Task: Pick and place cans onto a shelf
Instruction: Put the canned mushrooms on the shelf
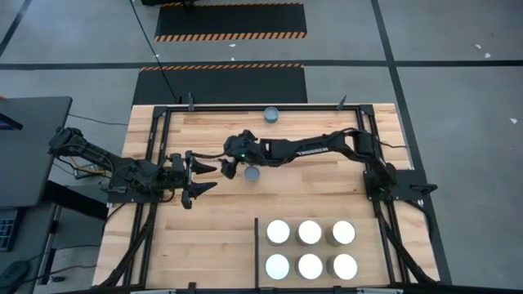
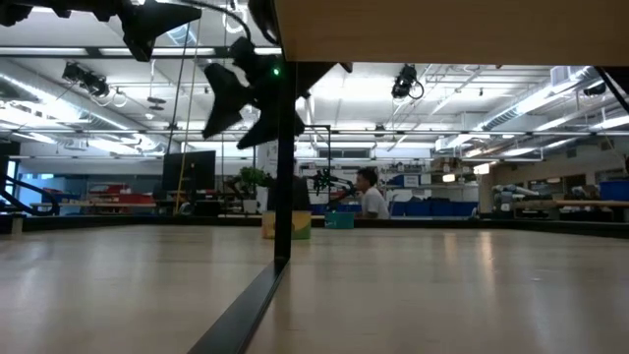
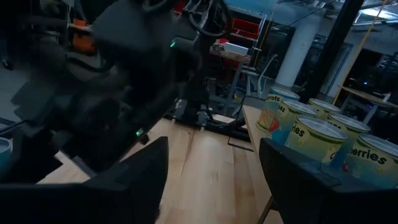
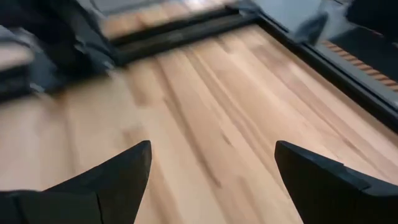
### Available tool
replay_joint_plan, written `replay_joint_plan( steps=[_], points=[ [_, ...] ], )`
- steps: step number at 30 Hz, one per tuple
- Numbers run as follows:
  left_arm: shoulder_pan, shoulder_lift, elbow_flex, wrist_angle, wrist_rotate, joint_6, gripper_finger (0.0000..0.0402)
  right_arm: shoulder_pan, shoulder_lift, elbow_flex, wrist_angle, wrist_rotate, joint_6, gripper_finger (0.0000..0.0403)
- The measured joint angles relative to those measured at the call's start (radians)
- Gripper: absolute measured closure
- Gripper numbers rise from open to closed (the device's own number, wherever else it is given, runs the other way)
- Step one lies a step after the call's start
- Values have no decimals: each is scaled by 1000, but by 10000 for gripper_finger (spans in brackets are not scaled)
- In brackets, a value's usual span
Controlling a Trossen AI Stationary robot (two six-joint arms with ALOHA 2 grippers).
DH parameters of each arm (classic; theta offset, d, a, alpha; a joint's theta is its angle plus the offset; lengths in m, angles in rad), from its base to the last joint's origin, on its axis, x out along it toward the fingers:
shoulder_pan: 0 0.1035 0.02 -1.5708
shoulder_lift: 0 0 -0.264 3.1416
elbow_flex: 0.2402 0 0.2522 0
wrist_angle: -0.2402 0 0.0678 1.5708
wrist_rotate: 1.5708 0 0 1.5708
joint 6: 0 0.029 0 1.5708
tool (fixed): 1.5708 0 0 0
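Observation:
Six cans [image 1: 310,248] with bright white tops stand in two rows on the shelf [image 1: 364,247] at the table's near right; the left wrist view shows their labelled sides [image 3: 314,140]. A blue-grey-topped can [image 1: 252,173] stands upright mid-table, and another [image 1: 270,115] stands at the far edge. My right gripper [image 1: 229,169] reaches in from the right, just left of the mid-table can, open over bare wood [image 4: 212,146]. My left gripper [image 1: 204,176] waits open at mid-left, pointing level at the right arm [image 3: 214,143].
Black metal bars [image 1: 155,163] frame the table, and a black post [image 2: 283,177] stands in the low view under the shelf board [image 2: 442,29]. A short black divider bar [image 1: 257,245] edges the shelf's left side. A person [image 2: 371,200] sits in the room beyond.

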Motion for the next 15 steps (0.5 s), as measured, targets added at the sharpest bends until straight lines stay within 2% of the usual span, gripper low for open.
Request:
replay_joint_plan(
  steps=[7,12,15],
  points=[
    [0,0,0,-1,0,0,145,2,-6,0,-138,6,-33,54],
    [0,0,0,-3,0,0,145,-3,-9,0,-237,0,75,54],
    [0,0,0,-2,0,0,145,6,-10,-18,-221,20,139,54]
  ],
)
